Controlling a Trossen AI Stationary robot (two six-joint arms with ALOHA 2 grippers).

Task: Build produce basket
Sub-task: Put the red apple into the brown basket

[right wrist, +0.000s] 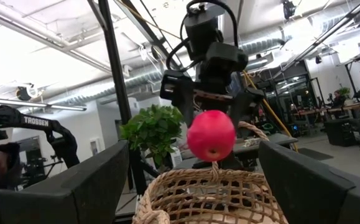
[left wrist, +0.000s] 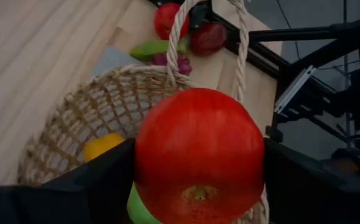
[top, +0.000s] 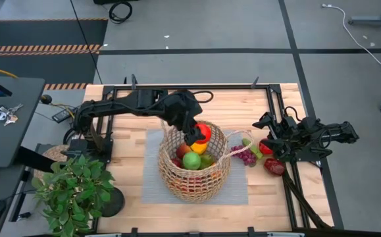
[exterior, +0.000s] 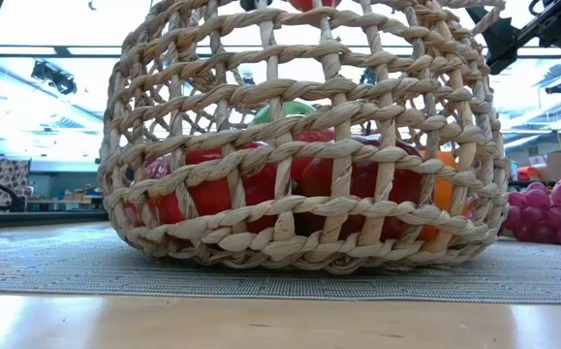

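One wicker basket point(top: 193, 172) stands on one grey mat point(top: 152, 166), with one potted plant point(top: 72, 187) well apart from the basket. Inside the basket at least four fruits can be counted, while one red apple point(top: 203, 133) hangs above its rim. Beside the basket lie one grape bunch point(top: 245, 157), one green pod point(top: 251, 147) and two red fruits point(top: 274, 166).

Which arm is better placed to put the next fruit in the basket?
Left. Its gripper holds the red apple right above the basket. The right gripper waits empty beside the table's right edge.
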